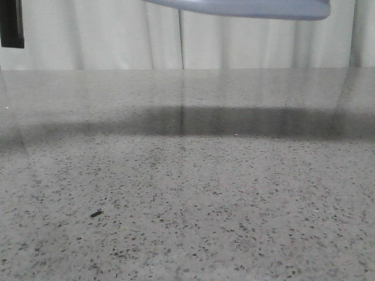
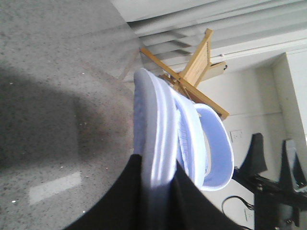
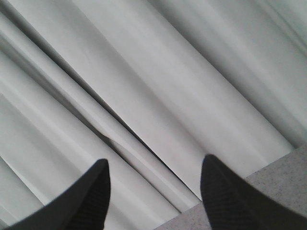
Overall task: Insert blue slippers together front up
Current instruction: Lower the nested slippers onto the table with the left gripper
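The pale blue slippers point(image 2: 160, 129) hang in the air, held by the heel end in my left gripper point(image 2: 158, 177), whose black fingers point(image 2: 124, 201) are shut on the thick sole. Two stacked soles seem to lie side by side, and a wide strap point(image 2: 218, 143) bulges off the ribbed footbed. In the front view a pale blue sole point(image 1: 246, 7) shows at the top edge, high above the speckled table point(image 1: 187, 193); a black part of my left arm shows at the top left corner. My right gripper point(image 3: 154, 191) is open and empty, facing the white curtain point(image 3: 158, 86).
A wooden cross-legged frame point(image 2: 196, 67) stands beyond the table's far edge. Black stands point(image 2: 268, 182) and cables are on the floor nearby. A small dark speck point(image 1: 96, 213) lies on the table front left. A table corner point(image 3: 283, 177) shows beside the right fingers.
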`<action>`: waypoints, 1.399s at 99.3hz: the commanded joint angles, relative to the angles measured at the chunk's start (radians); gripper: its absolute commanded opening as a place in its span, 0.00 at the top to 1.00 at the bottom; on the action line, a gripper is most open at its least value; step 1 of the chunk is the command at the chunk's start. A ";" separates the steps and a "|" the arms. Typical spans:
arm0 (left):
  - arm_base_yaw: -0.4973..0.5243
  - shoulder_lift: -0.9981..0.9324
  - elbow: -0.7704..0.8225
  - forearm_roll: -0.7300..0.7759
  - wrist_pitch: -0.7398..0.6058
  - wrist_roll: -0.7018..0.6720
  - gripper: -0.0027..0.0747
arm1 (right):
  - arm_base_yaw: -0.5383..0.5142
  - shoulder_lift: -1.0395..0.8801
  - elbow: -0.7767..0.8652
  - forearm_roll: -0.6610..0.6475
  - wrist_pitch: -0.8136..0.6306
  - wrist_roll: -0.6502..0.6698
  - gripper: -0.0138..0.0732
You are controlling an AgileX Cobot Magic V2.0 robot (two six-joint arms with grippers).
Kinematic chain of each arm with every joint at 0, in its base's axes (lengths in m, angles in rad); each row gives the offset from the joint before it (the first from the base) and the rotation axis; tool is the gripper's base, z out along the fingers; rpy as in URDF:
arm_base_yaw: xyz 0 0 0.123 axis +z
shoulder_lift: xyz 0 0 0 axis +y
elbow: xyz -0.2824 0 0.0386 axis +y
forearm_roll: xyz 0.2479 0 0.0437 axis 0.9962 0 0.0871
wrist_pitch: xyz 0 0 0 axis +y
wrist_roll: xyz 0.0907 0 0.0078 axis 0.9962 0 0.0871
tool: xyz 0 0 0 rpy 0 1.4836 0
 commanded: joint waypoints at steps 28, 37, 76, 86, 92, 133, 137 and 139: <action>-0.007 -0.029 0.107 -0.112 -0.070 0.022 0.94 | -0.006 -0.015 -0.039 -0.036 -0.002 -0.015 0.42; -0.007 -0.029 0.115 -0.112 -0.091 0.022 0.94 | -0.006 -0.015 -0.039 -0.036 0.007 -0.015 0.42; -0.007 0.100 0.115 -0.112 -0.045 0.016 0.94 | -0.006 -0.015 -0.039 -0.044 0.017 -0.015 0.42; -0.007 0.100 0.115 -0.112 -0.045 0.016 0.94 | -0.006 -0.015 -0.039 -0.046 0.018 -0.015 0.42; -0.007 0.100 0.115 -0.101 -0.049 0.017 0.94 | -0.006 -0.015 -0.039 -0.046 0.018 -0.015 0.42; -0.007 0.100 0.115 -0.065 -0.077 0.026 0.89 | -0.006 -0.015 -0.039 -0.046 0.018 -0.015 0.42; -0.007 0.100 0.115 -0.065 -0.075 0.026 0.85 | -0.006 -0.015 -0.039 -0.046 0.018 -0.015 0.42; -0.007 0.100 0.115 -0.065 -0.075 0.026 0.82 | -0.006 -0.015 -0.039 -0.046 0.018 -0.015 0.42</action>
